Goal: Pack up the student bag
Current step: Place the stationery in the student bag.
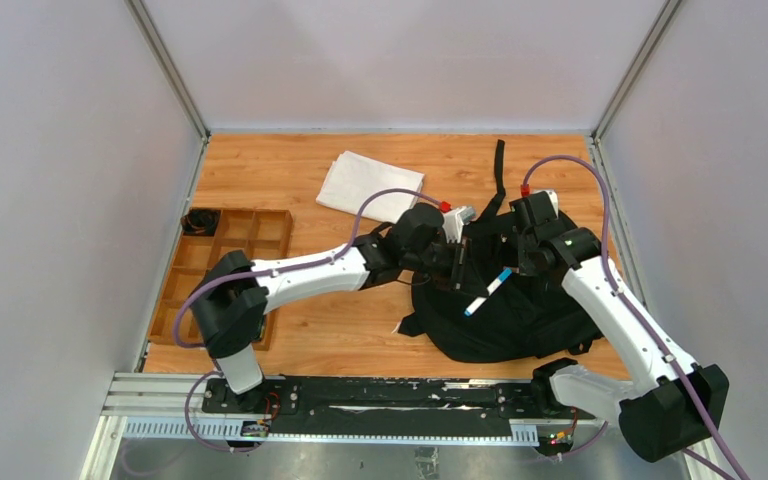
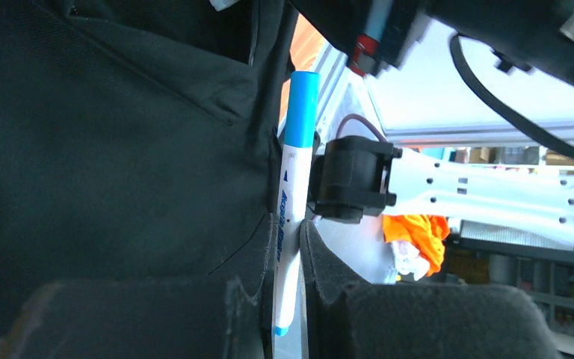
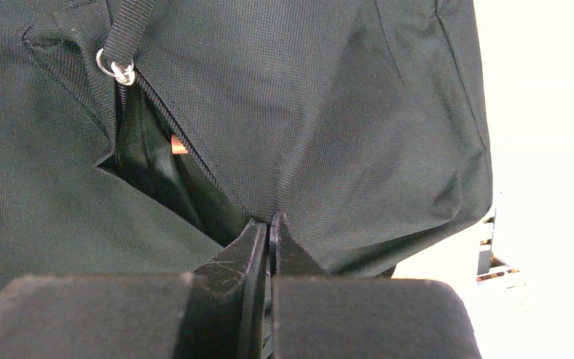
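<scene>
Two grips, one student bag [image 1: 520,325]
Left end effector [image 2: 288,258] held a marker [image 2: 293,172] over it; right end effector [image 3: 269,224] pinched its fabric.

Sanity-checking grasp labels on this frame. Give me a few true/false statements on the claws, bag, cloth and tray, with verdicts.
1. The left claw grips a white marker with a blue cap. True.
2. The right claw is open and clear of the student bag. False: it is shut, pinching the bag's fabric just beside the zipper opening.
3. The white cloth is packed inside the bag. False: it lies folded on the table, outside the bag.
4. A wooden tray with compartments sits at the table's left side. True.
</scene>
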### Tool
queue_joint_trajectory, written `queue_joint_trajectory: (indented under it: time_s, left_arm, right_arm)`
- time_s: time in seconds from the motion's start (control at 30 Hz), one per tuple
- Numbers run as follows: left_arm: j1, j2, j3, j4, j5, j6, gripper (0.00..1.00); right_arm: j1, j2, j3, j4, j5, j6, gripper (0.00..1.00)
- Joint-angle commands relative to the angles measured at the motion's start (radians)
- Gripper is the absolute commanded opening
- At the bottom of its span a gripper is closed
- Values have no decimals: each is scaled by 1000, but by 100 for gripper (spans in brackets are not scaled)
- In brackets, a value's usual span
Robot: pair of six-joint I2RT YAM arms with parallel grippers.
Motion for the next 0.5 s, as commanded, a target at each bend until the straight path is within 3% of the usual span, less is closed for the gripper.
queue_joint_trajectory:
  time_s: [0.0,0.47]
  left_arm:
    - [-4,90,68,105,54,-86,0]
    - [-4,282,197,131,-17,-212,0]
  right_arm:
    - [-16,-31,23,-28,-6,8,0]
    - [-17,-44,16,-28,-6,3,0]
